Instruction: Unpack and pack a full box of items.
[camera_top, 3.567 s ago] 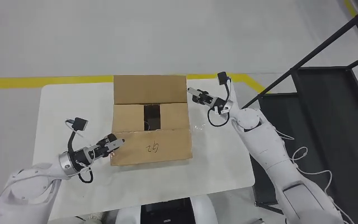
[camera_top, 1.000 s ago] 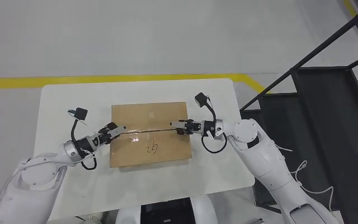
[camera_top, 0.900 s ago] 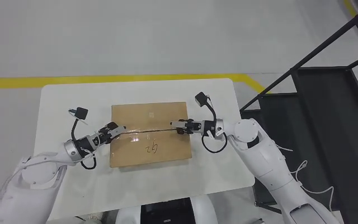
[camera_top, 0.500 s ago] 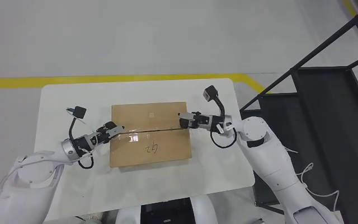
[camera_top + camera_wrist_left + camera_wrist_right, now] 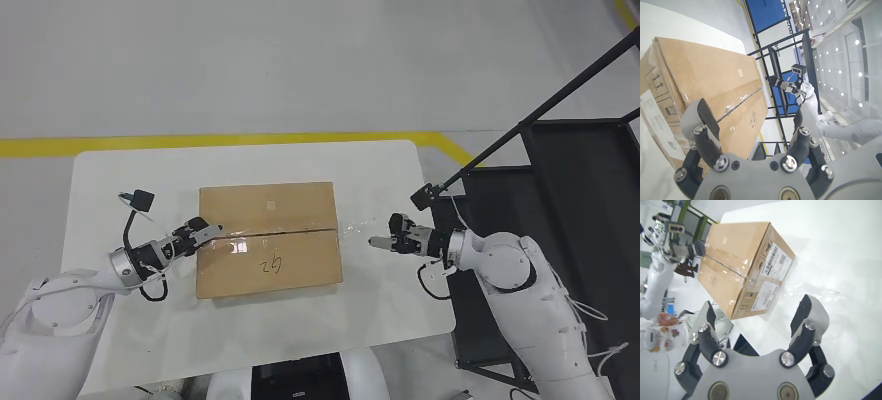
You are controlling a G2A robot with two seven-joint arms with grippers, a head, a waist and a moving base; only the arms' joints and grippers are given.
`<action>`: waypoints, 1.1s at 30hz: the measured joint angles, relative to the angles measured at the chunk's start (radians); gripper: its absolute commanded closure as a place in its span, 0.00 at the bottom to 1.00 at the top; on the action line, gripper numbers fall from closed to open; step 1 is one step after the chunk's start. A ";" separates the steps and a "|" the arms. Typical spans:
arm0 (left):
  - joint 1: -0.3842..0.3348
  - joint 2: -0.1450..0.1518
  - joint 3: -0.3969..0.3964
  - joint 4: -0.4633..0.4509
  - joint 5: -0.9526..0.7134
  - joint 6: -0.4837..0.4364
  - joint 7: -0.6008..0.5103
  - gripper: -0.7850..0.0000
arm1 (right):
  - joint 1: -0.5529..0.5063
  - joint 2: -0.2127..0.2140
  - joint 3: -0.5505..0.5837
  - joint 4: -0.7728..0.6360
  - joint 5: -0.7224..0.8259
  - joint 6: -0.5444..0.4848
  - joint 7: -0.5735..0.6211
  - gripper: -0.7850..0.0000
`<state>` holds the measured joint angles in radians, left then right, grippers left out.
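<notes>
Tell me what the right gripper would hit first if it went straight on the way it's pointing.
Most likely the cardboard box, at its labelled end; the open right gripper aims at it, though height is unclear.

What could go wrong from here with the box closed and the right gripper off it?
1. The seam on the box looks split under its crumpled tape, so the flaps may spring up.
2. The left gripper, open at the seam's end, could shove the box sideways; the right gripper hangs apart from it, bracing nothing.
3. A loose film strip on the table near the right gripper might stick to its fingers.
</notes>
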<state>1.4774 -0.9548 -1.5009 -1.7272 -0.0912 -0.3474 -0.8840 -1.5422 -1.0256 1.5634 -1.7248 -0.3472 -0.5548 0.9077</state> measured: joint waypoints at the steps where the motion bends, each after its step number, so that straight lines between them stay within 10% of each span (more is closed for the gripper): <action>1: 0.000 0.000 0.000 0.000 0.000 0.000 0.000 0.00 | -0.003 0.001 0.000 0.019 -0.038 -0.049 -0.025 0.00; 11: 0.000 0.000 0.000 0.000 0.000 0.000 0.000 0.00 | 0.110 0.002 -0.079 0.214 -0.503 -0.235 -0.249 0.00; 33: 0.000 0.000 0.000 0.000 0.000 0.000 0.000 0.00 | 0.140 -0.004 -0.141 0.240 -0.657 -0.163 -0.296 0.00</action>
<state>1.4774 -0.9548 -1.5009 -1.7272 -0.0912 -0.3474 -0.8840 -1.4022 -1.0292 1.4220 -1.4849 -1.0041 -0.7181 0.6116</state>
